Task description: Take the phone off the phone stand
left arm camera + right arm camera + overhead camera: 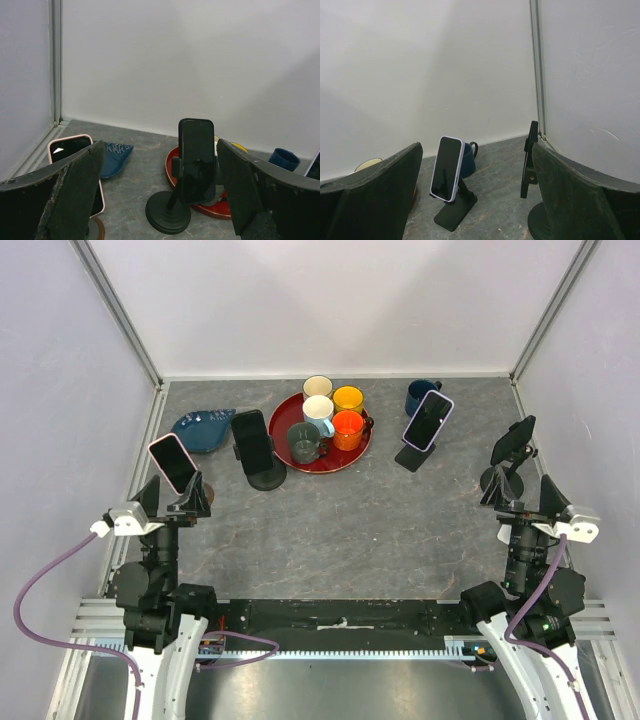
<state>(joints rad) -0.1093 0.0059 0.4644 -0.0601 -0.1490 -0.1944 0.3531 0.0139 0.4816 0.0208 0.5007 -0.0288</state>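
Nearest, left gripper (pixel 175 498) hangs on the near side of a pink phone (pixel 172 462), right gripper (pixel 520 498) near a dark phone (pixel 513 441); left wrist: fingers (pixel 65 195) spread wide, black phone (pixel 196 152) upright in its round stand (pixel 168 214); right wrist: fingers (pixel 370 195) likewise spread, lavender phone (pixel 447 168) leaning on a flat stand (pixel 455 210).

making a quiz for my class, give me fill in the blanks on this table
The left tool and right tool are both ___.
The pink-cased phone stands nearest the ___ tool.
The red tray holds ___ mugs.
Missing words: open; left; five.
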